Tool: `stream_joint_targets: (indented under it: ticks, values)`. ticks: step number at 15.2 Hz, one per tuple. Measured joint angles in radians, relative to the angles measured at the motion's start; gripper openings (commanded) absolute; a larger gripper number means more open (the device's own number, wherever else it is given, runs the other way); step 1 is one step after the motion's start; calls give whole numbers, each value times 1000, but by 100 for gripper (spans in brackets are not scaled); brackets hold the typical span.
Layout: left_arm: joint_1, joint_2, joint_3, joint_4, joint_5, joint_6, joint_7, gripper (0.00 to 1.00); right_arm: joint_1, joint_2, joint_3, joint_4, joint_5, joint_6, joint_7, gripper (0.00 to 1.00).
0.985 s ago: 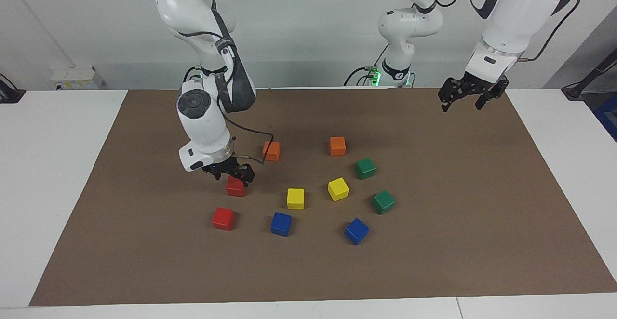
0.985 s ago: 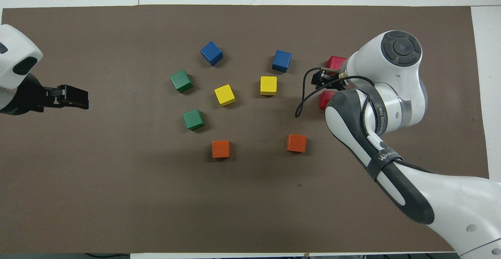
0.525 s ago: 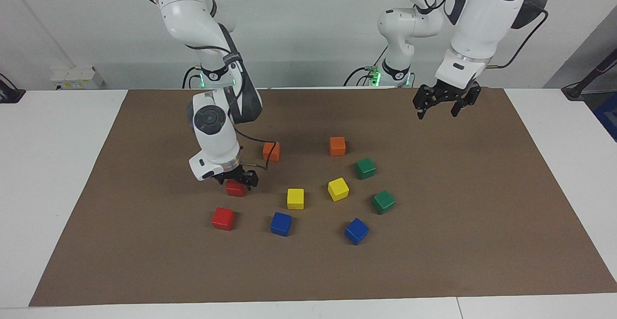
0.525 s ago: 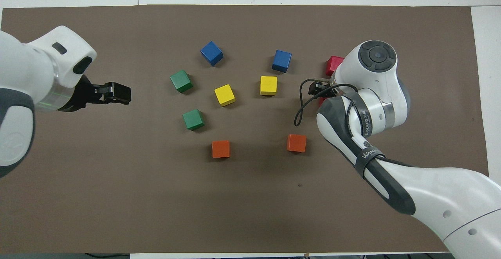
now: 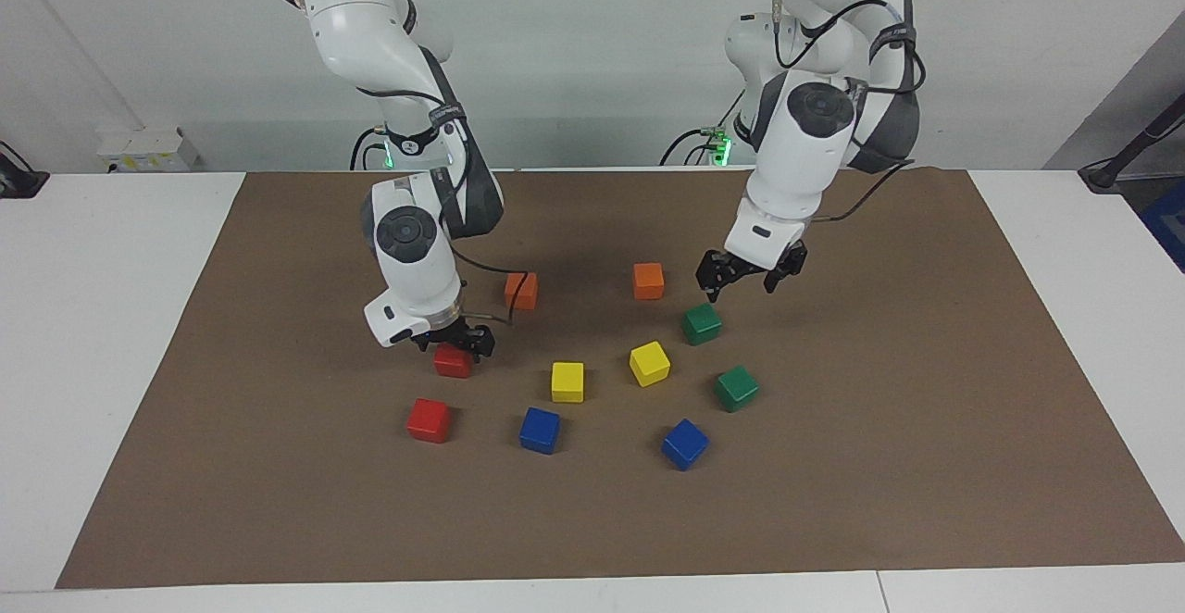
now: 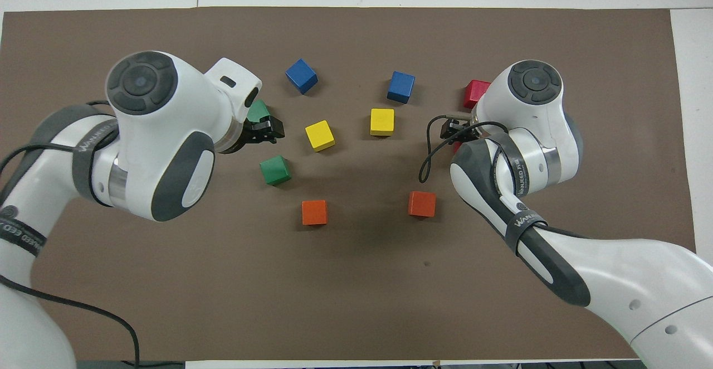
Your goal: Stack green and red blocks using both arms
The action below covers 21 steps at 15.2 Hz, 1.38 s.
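Observation:
Two red blocks lie toward the right arm's end. My right gripper (image 5: pixel 454 344) is down at the nearer red block (image 5: pixel 453 362), which stands on the brown mat. In the overhead view the arm hides all of that block but a sliver (image 6: pixel 457 146). The other red block (image 5: pixel 429 419) lies free, farther from the robots; it also shows in the overhead view (image 6: pixel 477 93). My left gripper (image 5: pixel 742 284) is open and empty in the air, over the mat just beside the nearer green block (image 5: pixel 702 323). The second green block (image 5: pixel 736 387) lies farther out.
Two orange blocks (image 5: pixel 521 290) (image 5: pixel 648 281) lie nearest the robots. Two yellow blocks (image 5: pixel 567 381) (image 5: pixel 649 363) lie in the middle between the reds and greens. Two blue blocks (image 5: pixel 540 430) (image 5: pixel 684 444) lie farthest out. All stand on the brown mat (image 5: pixel 879 465).
My left arm has swung in from its end of the table and come down toward the nearer green block. My right gripper has sunk onto the nearer red block and then held still.

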Motion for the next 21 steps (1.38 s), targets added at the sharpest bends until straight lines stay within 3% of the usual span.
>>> stream_joint_targets:
  ticks: [4, 6, 8, 9, 13, 17, 18, 19, 20, 21]
  values:
    - [-25, 60, 1, -63, 0, 103, -49, 100, 0, 0, 0, -7, 0, 6, 0, 61]
    - [-34, 86, 1, -70, 0, 111, -81, 100, 0, 0, 0, -8, 0, 7, 0, 37]
    - [-39, 99, 1, -80, 0, 124, -97, 100, 0, -1, 0, -8, 0, 7, 0, 6]
    - [-41, 101, 2, -94, 0, 146, -113, 100, 0, -1, 0, -9, 0, 7, 0, 0]
    - [-41, 101, 2, -163, 0, 224, -213, 100, -3, -6, -3, -7, -3, 0, -12, 0]
    - [-41, 101, 3, -179, 0, 229, -251, 100, -64, -97, -12, -1, -8, -101, -237, 0]
    - [-41, 101, 3, -181, 0, 229, -266, 68, -102, -129, -13, -2, -8, -132, -321, 0]
    - [-41, 101, 3, -183, 0, 230, -278, 12, -148, -159, -13, -9, -8, -155, -406, 0]
    - [-41, 101, 3, -184, 0, 233, -286, 0, -196, -183, -14, -26, -8, -159, -483, 0]
    - [-42, 101, 3, -184, 0, 234, -290, 0, -238, -199, -15, -51, -8, -144, -551, 0]
